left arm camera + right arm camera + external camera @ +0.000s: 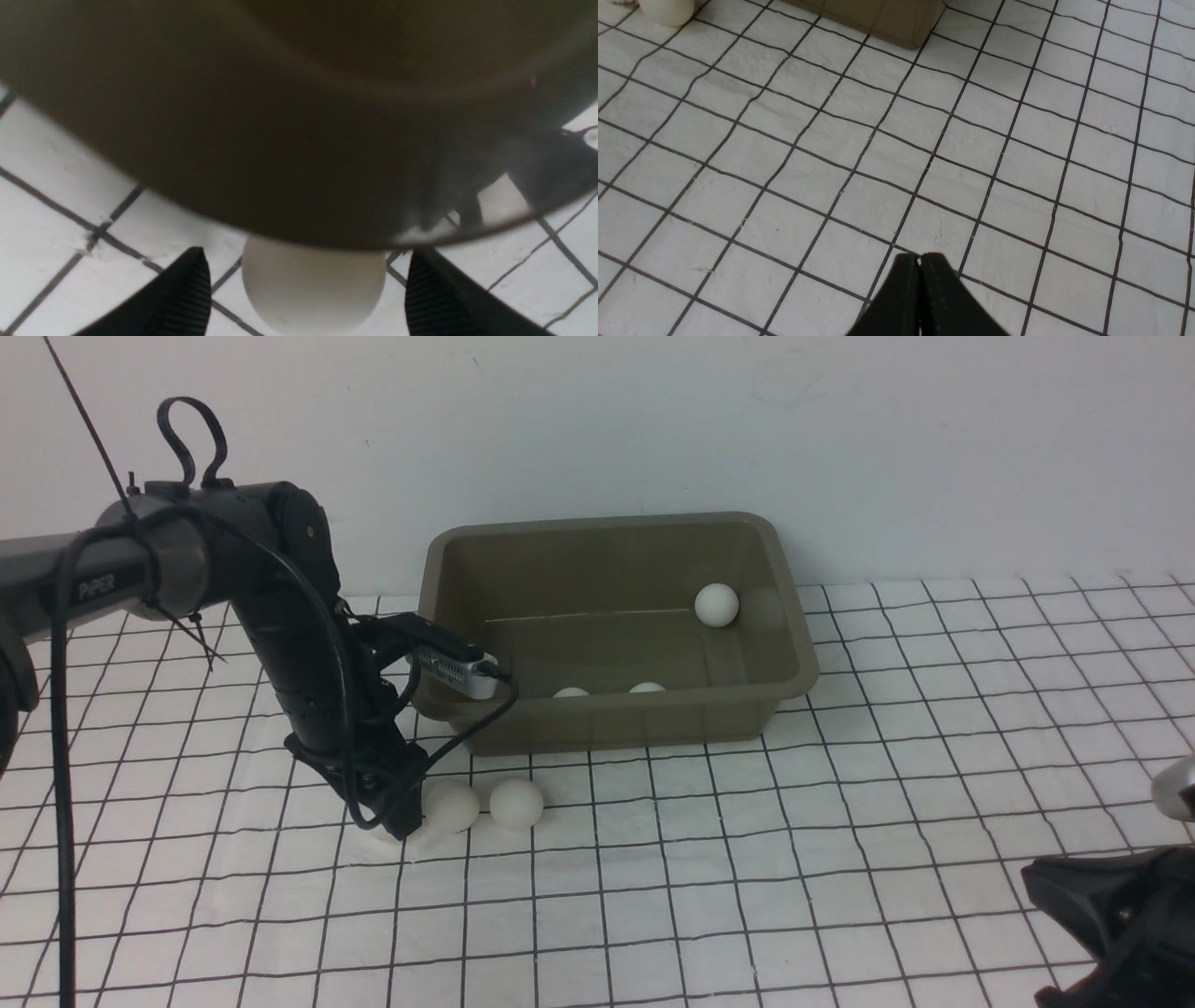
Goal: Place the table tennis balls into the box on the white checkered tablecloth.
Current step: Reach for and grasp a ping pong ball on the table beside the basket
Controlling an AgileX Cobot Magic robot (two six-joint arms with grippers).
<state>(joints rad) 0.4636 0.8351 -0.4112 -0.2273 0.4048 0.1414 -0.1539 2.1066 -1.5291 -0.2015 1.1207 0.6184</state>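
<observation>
1. Balls are the job. From the front, the left claw (415,803) is down on the white checkered tablecloth (747,896), near the box (607,723). Two table tennis balls lie on the cloth at about 7 o'clock from the box. The first ball (453,805) is right at the claw. The second ball (516,803) sits just beside it at 3 o'clock. Three more balls are in the box. One (716,605) is up in the 2 o'clock corner, and two (570,692) (646,688) peek over the wall at 6 o'clock. The left arm comes in from 9 o'clock, bends at the elbow and points steeply down, leaning a bit toward the box.

2. From the left wrist, the first ball sits between the two black fingers (187,294), with a gap on each side. The claw is wide and holds nothing. The brown box wall is just past the ball. I think the step is grabbing this ball. To do it well, the claw should:
   - keep the ball in the middle;
   - squeeze slowly around its fattest part, or the ball may pop out;
   - not bump the box or the second ball;
   - then lift high enough to clear the rim.

3. From the right wrist, the right claw (920,261) is pinched tight with nothing in it. It hangs over bare squares, well apart from the box corner and one ball.
</observation>
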